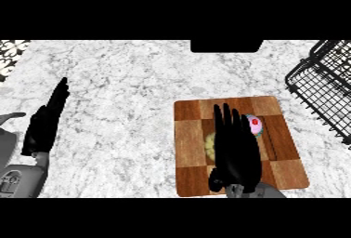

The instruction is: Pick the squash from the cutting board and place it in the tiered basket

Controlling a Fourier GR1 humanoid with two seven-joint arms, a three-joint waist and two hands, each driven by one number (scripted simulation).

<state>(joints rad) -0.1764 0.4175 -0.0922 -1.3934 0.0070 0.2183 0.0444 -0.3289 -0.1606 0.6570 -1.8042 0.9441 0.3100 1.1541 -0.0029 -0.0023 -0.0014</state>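
A checkered wooden cutting board (192,116) lies on the marble counter at the right. My right hand (235,148) hovers over its middle with fingers straight, pointing away from me. A pale yellow-green squash (211,143) peeks out at the hand's left edge, mostly hidden beneath it. The black wire tiered basket (323,88) stands at the far right of the counter. My left hand (45,123) rests open at the left, fingers up.
A small pink and blue object with a red top (255,124) sits on the board just right of my right hand's fingers. A dark block (226,45) shows at the counter's back edge. White marble counter (116,83) spreads between the hands.
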